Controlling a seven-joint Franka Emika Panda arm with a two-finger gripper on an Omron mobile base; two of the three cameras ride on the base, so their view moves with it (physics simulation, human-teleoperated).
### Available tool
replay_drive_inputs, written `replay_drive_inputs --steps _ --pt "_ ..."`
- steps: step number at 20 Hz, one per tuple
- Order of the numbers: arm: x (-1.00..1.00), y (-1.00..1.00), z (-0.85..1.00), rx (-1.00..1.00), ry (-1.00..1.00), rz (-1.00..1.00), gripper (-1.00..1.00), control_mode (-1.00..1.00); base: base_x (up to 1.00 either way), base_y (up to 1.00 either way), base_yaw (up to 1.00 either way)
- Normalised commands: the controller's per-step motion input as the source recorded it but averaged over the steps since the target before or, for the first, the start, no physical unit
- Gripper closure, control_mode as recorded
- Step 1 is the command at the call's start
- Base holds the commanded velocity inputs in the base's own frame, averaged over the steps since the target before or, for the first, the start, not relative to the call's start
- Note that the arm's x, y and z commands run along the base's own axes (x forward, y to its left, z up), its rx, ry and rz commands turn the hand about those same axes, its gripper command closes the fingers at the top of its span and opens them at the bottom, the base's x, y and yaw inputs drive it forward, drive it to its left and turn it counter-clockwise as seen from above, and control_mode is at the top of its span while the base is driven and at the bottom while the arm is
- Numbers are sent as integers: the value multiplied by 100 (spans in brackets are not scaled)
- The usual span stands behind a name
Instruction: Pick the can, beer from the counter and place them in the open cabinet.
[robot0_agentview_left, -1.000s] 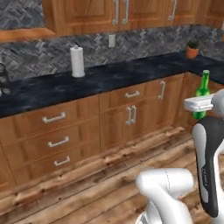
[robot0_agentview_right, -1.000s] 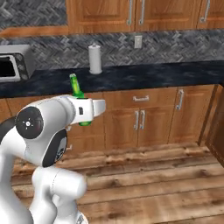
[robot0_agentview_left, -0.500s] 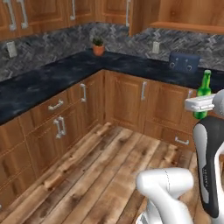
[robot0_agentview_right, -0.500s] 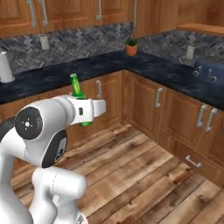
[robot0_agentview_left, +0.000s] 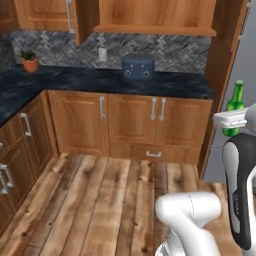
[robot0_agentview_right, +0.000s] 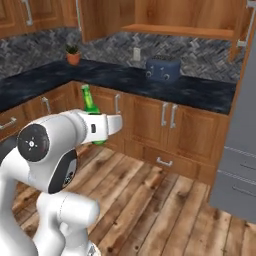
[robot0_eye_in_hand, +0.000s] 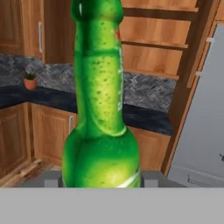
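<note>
Since earlier: base has swung round, so the whole picture shifted; paper towel roll and long drawer run are out of frame, and a corner counter with an open cabinet above now faces the robot. Beer sits in the gripper same as before.

Left base view, beer: beer (robot0_agentview_left: 234, 107) is upright at the right edge, off the counter, lower part tucked behind the white hand, neck poking up above it.
Left base view, gripper: gripper (robot0_agentview_left: 231, 120) is clamped on the bottle's lower body, fingers themselves hidden.
Left base view, counter: counter (robot0_agentview_left: 75, 80) runs along the back wall and turns the corner on the left; a blue toaster (robot0_agentview_left: 138, 68) stands on it near the middle, a potted plant (robot0_agentview_left: 30, 61) far left.
Left base view, cabinet: cabinet (robot0_agentview_left: 155, 15) hangs right over the toaster, shelf showing.

Right base view, beer: beer (robot0_agentview_right: 90, 109) stands upright just behind the hand, well short of the counter (robot0_agentview_right: 200, 92).
Right base view, gripper: gripper (robot0_agentview_right: 98, 129) is closed on the bottle, held out over the wood floor.
Right base view, cabinet: cabinet (robot0_agentview_right: 180, 31) is up top, toaster (robot0_agentview_right: 163, 69) below it, plant (robot0_agentview_right: 73, 55) off to the left.

Hand view, beer: beer (robot0_eye_in_hand: 100, 100) is huge and dead centre, neck pointing up.
Hand view, gripper: can't make out the fingertips here.
Hand view, cabinet: cabinet (robot0_eye_in_hand: 153, 43) shelves sit behind the bottle, counter (robot0_eye_in_hand: 144, 118) under them, plant (robot0_eye_in_hand: 29, 81) at left.
</note>
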Motion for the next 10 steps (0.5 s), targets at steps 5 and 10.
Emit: replay_drive_inputs --steps 5,10 --pt "0 0 0 0 0 0 100 100 45 93 -37" --pt "0 0 0 0 0 0 100 100 66 82 -37"
